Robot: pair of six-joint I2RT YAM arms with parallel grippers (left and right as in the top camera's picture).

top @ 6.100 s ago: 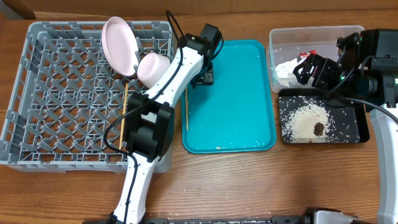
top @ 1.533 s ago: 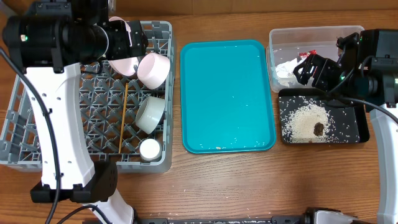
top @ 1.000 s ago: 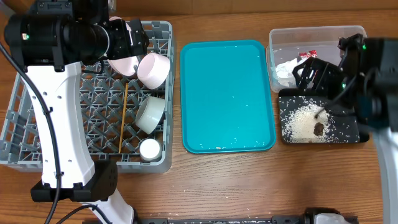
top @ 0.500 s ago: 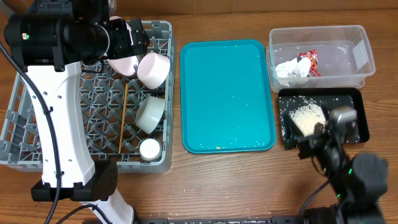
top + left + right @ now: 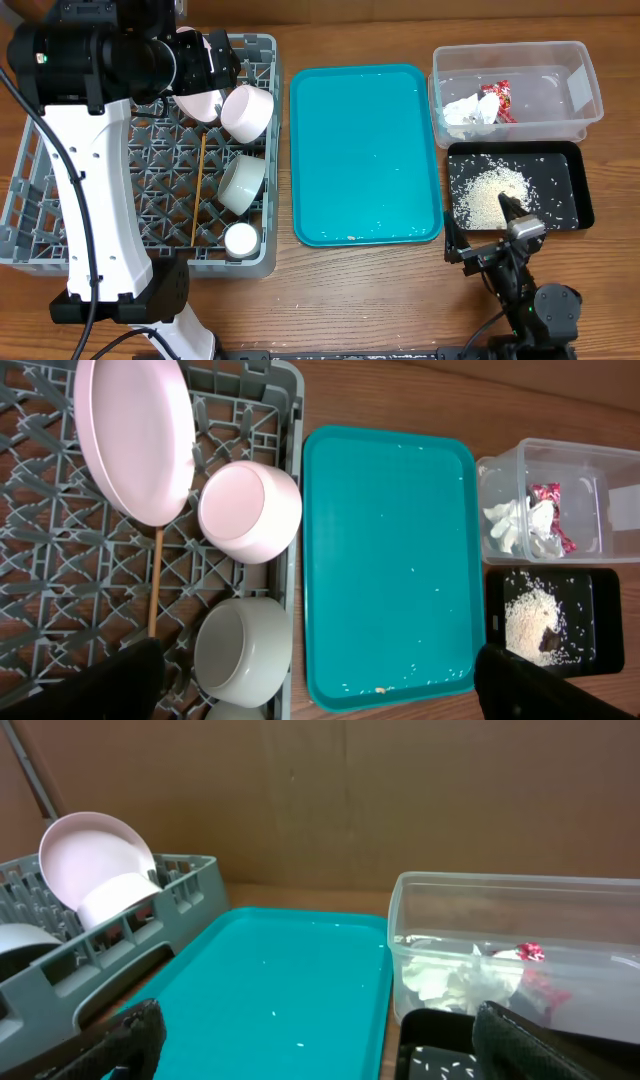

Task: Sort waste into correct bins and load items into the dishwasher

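My left gripper is open and empty, held high over the grey dish rack. The rack holds the pinkish plate, a pink bowl, a white bowl, a cup and chopsticks. My right gripper is open and empty, low at the table's near edge in front of the black tray. That tray holds rice and a brown lump. The clear tub holds the white paper and the red wrapper.
A teal serving tray lies between the rack and the bins, with a few loose rice grains on it. Bare wooden table runs along the near edge. A cardboard wall stands behind the table in the right wrist view.
My right arm has drawn back from over the bins to the table's near edge, uncovering tub and tray. The left arm rose from the teal tray to above the rack, then stayed still.
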